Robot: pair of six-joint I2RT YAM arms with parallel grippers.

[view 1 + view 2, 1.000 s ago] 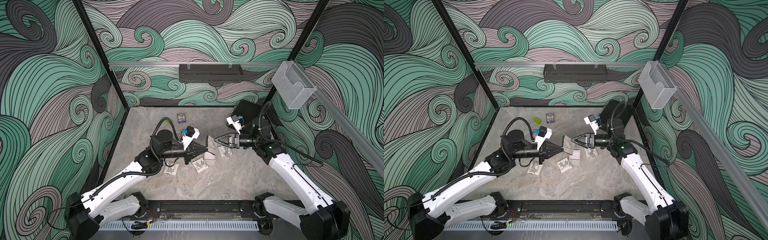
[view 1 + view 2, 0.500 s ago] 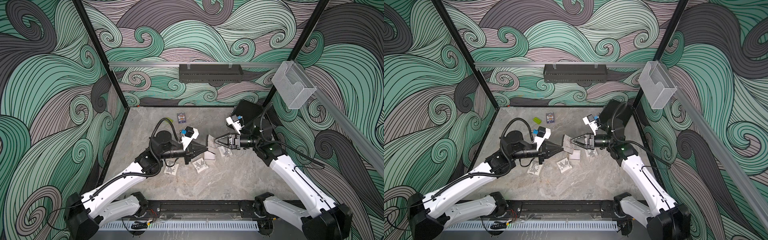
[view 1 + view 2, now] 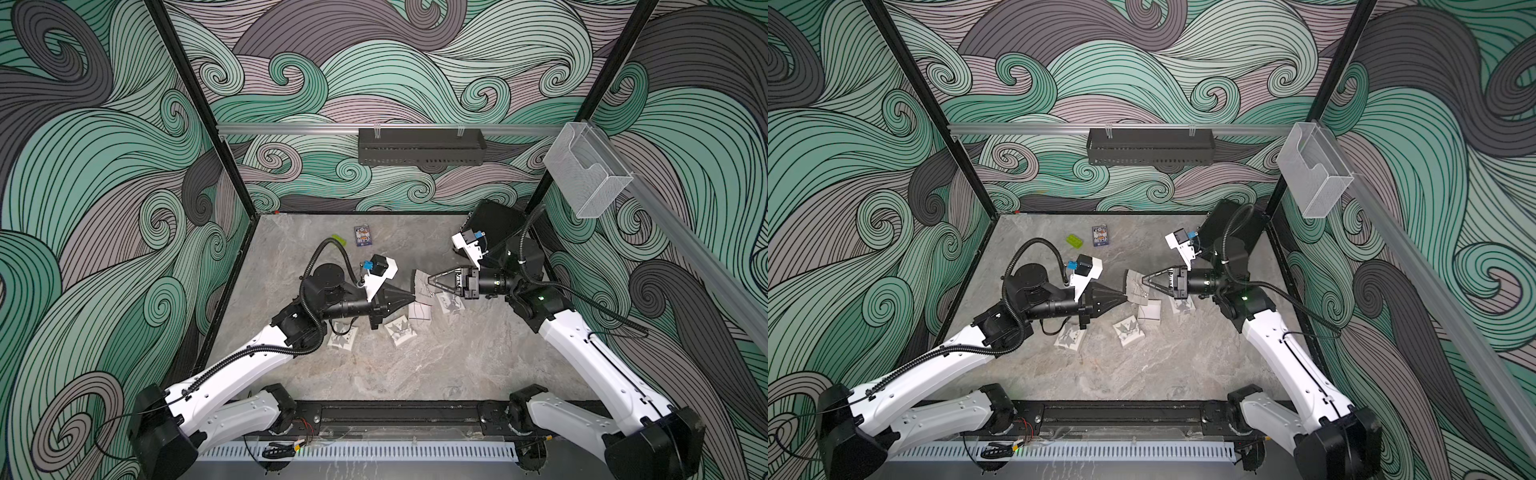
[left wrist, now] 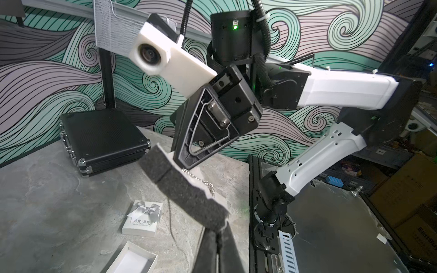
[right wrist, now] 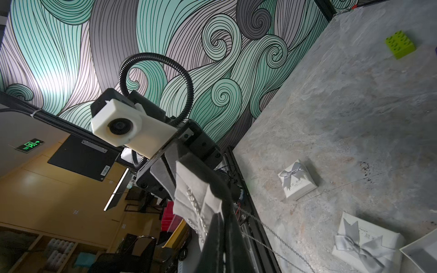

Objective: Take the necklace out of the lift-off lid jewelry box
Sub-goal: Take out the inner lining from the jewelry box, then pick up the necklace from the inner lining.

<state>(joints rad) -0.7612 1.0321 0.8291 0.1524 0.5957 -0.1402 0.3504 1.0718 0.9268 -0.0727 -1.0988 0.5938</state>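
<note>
This is a robotics lab, and the scene sits inside a closed test cell. Black frame posts (image 3: 195, 104) and an aluminium rail (image 3: 291, 129) carry walls (image 3: 415, 62) printed all over with teal and grey waves, shutting in a stone-look worktop (image 3: 436, 357). The left arm (image 3: 232, 370) and right arm (image 3: 582, 345) stand on a black base rail (image 3: 399, 415) with a slotted cable duct (image 3: 353, 451) in front of it. A white-cased camera (image 3: 380, 268) rides above the left hand (image 3: 412, 296) and a second camera (image 3: 467, 245) above the right hand (image 3: 429, 279). Past the cell, the wrist views show cardboard boxes (image 4: 411, 184), storage shelves (image 5: 28, 248), chairs (image 5: 139, 245) and a green exit sign (image 5: 30, 145).
</note>
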